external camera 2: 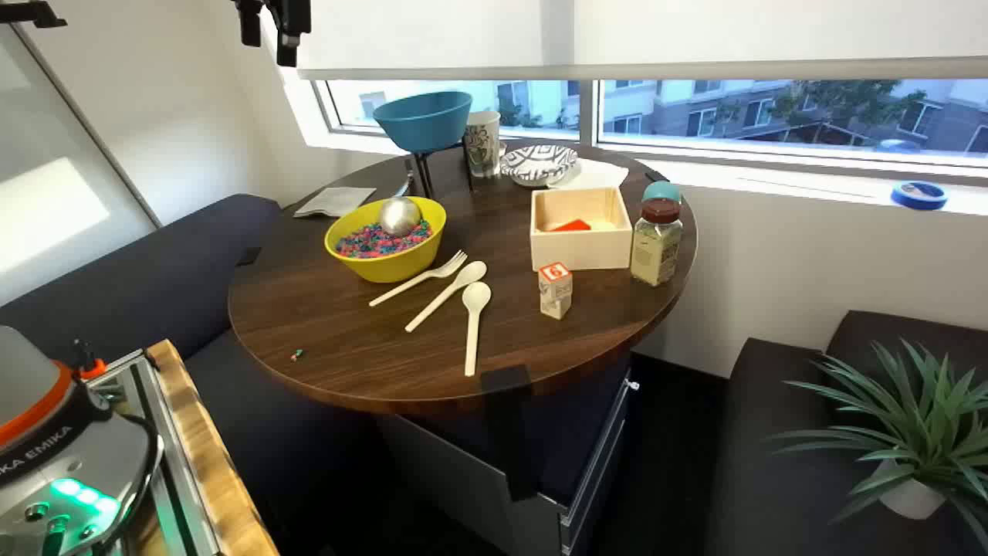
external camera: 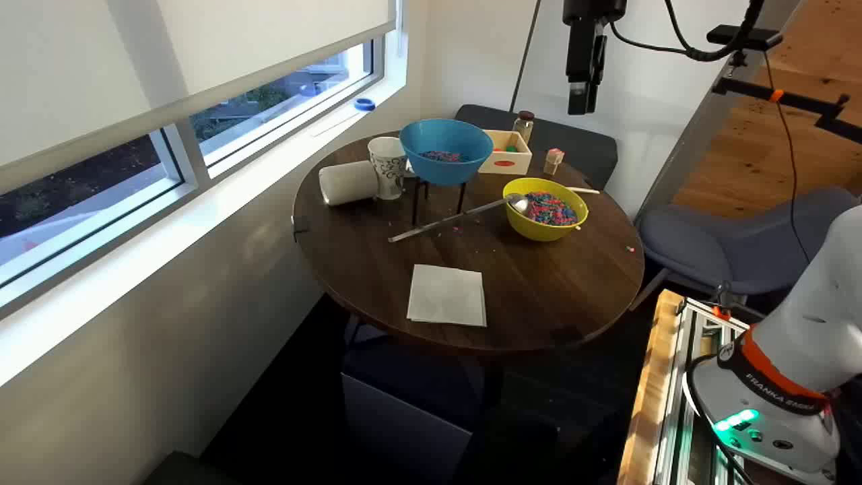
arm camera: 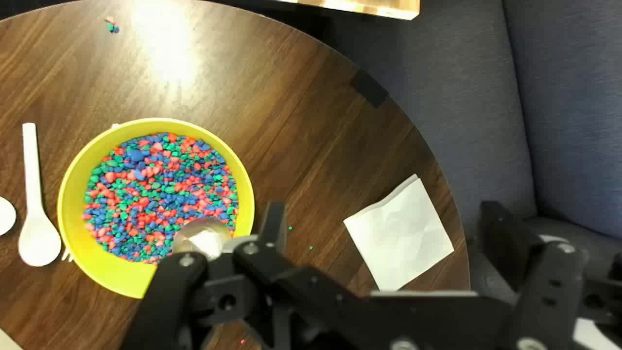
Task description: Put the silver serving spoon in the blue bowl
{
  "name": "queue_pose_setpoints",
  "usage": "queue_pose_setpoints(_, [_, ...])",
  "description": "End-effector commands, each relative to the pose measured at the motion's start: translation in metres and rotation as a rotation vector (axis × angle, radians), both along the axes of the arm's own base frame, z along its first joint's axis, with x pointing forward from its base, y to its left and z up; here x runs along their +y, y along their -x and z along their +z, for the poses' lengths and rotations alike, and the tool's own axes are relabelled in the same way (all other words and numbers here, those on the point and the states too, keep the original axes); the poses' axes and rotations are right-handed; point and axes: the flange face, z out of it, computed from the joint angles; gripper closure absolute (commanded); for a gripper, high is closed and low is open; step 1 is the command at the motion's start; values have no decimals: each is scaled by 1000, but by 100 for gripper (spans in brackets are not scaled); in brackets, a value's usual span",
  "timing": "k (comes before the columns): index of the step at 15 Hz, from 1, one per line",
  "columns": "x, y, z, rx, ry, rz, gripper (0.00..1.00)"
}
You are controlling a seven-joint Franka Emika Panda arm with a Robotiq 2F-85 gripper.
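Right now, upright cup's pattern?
Dark swirls on white; the upright cup shows best in an exterior view.

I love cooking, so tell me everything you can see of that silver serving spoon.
The silver serving spoon looks like shiny metal, with a rounded head and a long, slim, straight handle. It lies across the edge of the yellow bowl: head over the colourful bits inside, handle sloping down, its end apparently on the table.
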Motion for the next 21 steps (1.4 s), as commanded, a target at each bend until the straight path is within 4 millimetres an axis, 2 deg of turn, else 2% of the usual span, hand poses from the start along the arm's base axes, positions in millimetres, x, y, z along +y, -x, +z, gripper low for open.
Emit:
queue_pose_setpoints(1, [0, 0, 0, 1, 0, 0, 0])
queue_pose_setpoints(9, [0, 0, 0, 1, 0, 0, 0])
queue_pose_setpoints(12, [18, -15, -16, -33, 58, 2, 0])
queue_pose_setpoints(17, [60, -39, -56, -89, 98, 15, 0])
queue_pose_setpoints(21, [83, -39, -81, -118, 154, -13, 0])
